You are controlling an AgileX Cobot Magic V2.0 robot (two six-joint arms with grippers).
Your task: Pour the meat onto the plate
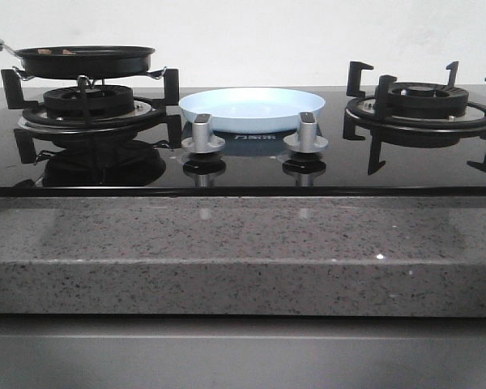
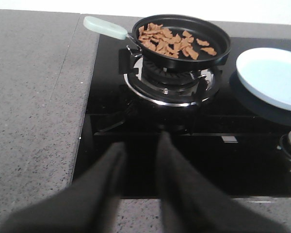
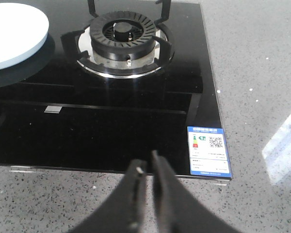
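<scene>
Left gripper (image 2: 141, 141): fingers nearly together, a narrow gap between the tips, nothing held. It hangs over the near edge of the black glass hob (image 2: 194, 160), well apart from the pan (image 2: 184, 34). Neither arm shows in the front view.

Right gripper (image 3: 146, 166): fingers almost touching, only a thin slit between them, nothing held. It sits above the near edge of the hob, just left of a blue-and-white label (image 3: 209, 151) stuck on the glass at the near right corner.

Meat (image 2: 172, 41): many small, flat orange-brown pieces in a loose single layer inside the pan, spread mostly across its left and middle part. In the front view only a couple of pieces peep over the rim.

The pan is black with a pale green handle (image 2: 105, 27) pointing left and far. It rests on the left burner (image 1: 89, 104).

Plate (image 1: 252, 108): pale blue, round, shallow, glossy. It lies flat on the glass between the two burners, just behind the two silver knobs (image 1: 202, 134). The right burner (image 3: 122, 35) carries nothing.

Grey speckled counter (image 1: 243, 251) surrounds the hob.
</scene>
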